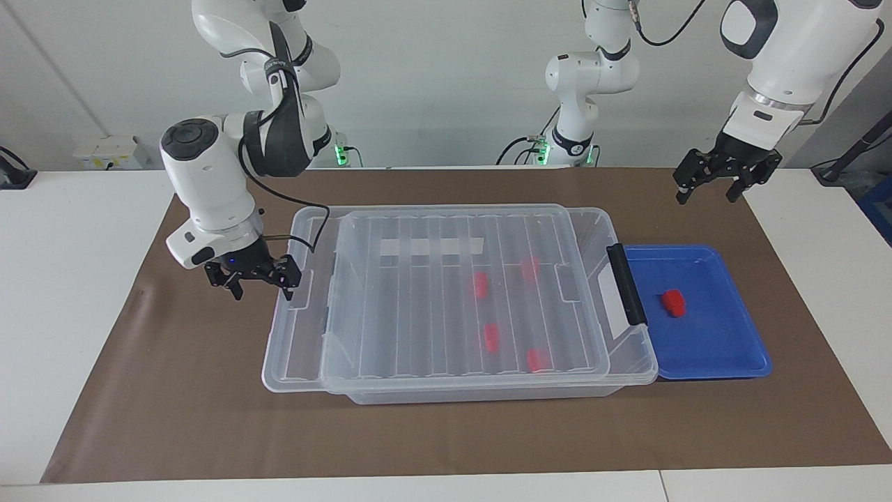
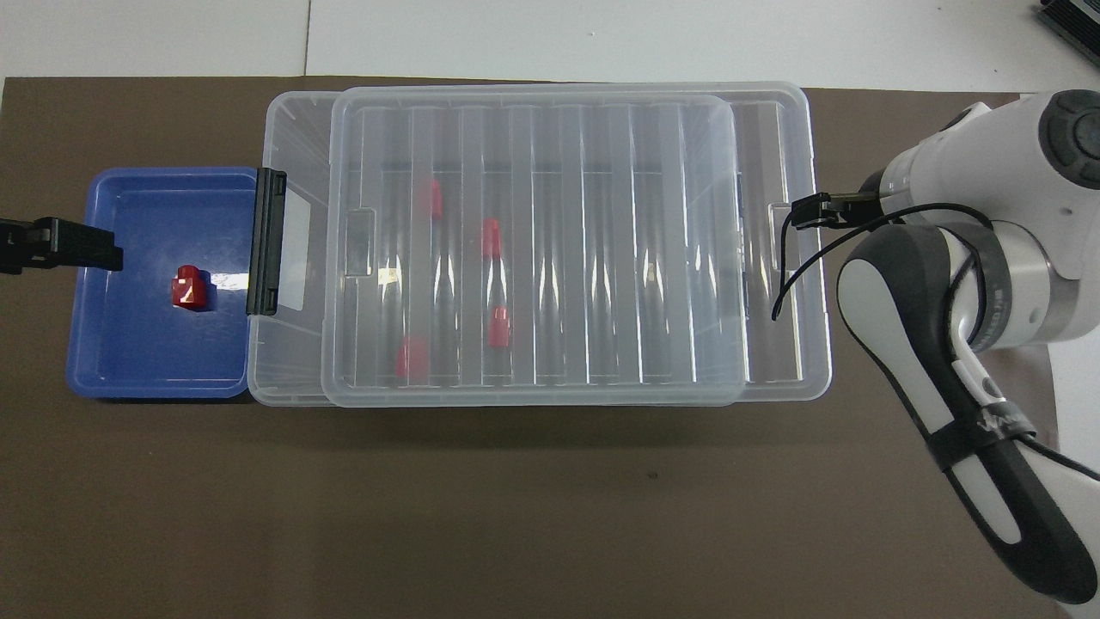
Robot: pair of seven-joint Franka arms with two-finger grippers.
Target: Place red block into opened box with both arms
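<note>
Fingers of my right gripper (image 1: 254,277) stood apart, one hooked at the edge of the ribbed lid (image 1: 446,293), which overhung the box (image 1: 488,394) toward the right arm's end, while my left gripper (image 1: 718,183) waited open above the blue tray (image 1: 725,348) holding the red block (image 1: 673,302).

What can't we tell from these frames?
- Right gripper: in the overhead view its own wrist covers part of it, and the facing view does not settle whether its fingers touch the lid.
- Left gripper: in the overhead view the picture's edge cuts it off over the blue tray.
- Four red blocks in the box: the ribbed lid blurs their shape in both views.
</note>
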